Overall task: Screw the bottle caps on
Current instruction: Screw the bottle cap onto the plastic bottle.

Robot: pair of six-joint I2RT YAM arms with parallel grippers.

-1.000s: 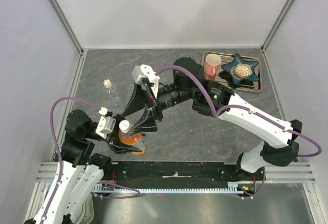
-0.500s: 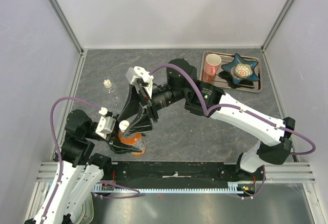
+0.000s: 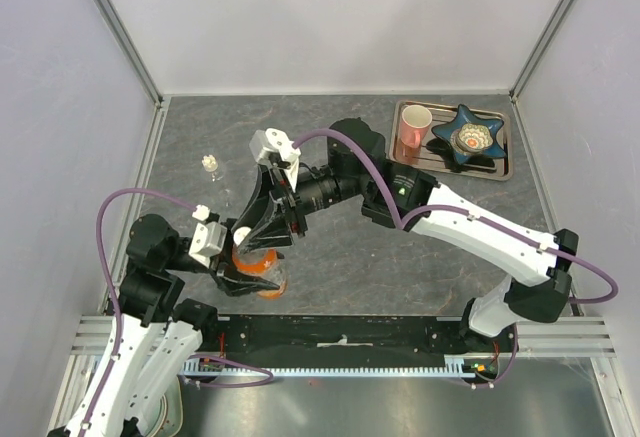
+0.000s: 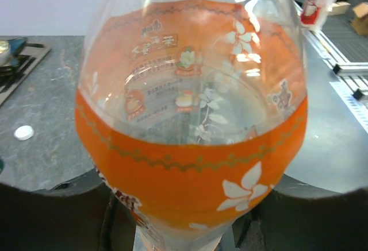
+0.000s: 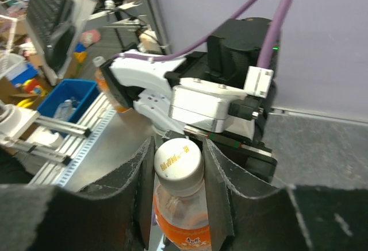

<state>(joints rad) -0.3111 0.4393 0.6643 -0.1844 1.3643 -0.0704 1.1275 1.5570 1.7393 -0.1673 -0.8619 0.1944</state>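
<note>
The left hand (image 3: 240,275) is clamped on the small, clear-plastic, orange-labelled bottle (image 3: 265,279), holding it upright near the front-left of the grey, stone-patterned tabletop (image 3: 380,277). In the left wrist view this bottle (image 4: 190,142) fills nearly the whole picture. Its orange band printed with white flowers sits between the 2 dark fingers (image 4: 57,211) low in the frame.

The right arm reaches across from the other side, and the right hand (image 3: 262,239) sits directly over the bottle's top. The right wrist view shows the round white plastic screw cap (image 5: 178,158) sitting on the bottle's neck. The 2 black fingers (image 5: 144,193) of the right hand stand hard against its sides, 1 on each side, drawn in to the cap's width and gripping it. Whether the cap is threaded fully down cannot be told.

A 2nd small white round cap (image 4: 23,132) lies flat on the tabletop, apart from the bottle.

A tiny clear bottle (image 3: 210,165) with a pale top stands upright farther back on the left, well apart from both hands.

In the far right corner a rectangular metal tray (image 3: 450,172) carries a pink mug (image 3: 414,127) and, just beside it, a blue star-shaped dish (image 3: 468,137).
</note>
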